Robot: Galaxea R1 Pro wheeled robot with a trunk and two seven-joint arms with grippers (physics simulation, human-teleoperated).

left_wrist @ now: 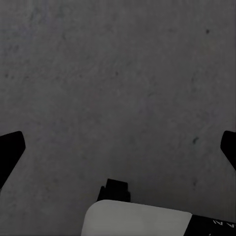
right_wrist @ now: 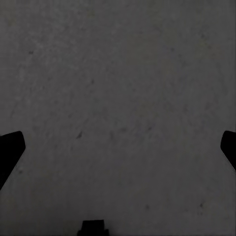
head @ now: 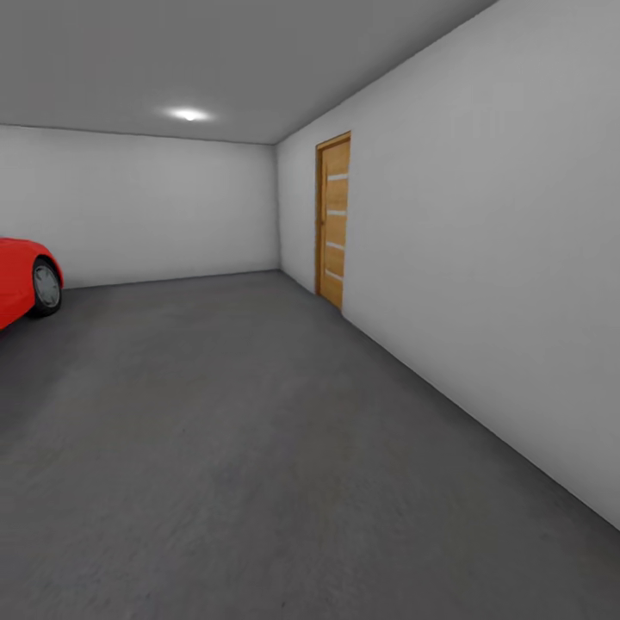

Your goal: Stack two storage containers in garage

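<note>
Rolled through the garage [head: 138, 207], dark concrete floor [head: 258, 448] ahead, red car [head: 26, 280] at left, slatted door [head: 333, 220] at right; left gripper [left_wrist: 118, 147] and right gripper [right_wrist: 118, 147] spread wide, carrying nothing; containers nowhere seen, stacking judged undone

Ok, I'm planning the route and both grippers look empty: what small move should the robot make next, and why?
Probably turn the base around and head back out. The left gripper and right gripper are open over the concrete floor, holding nothing. Ahead there is a red car and a wooden door.
</note>
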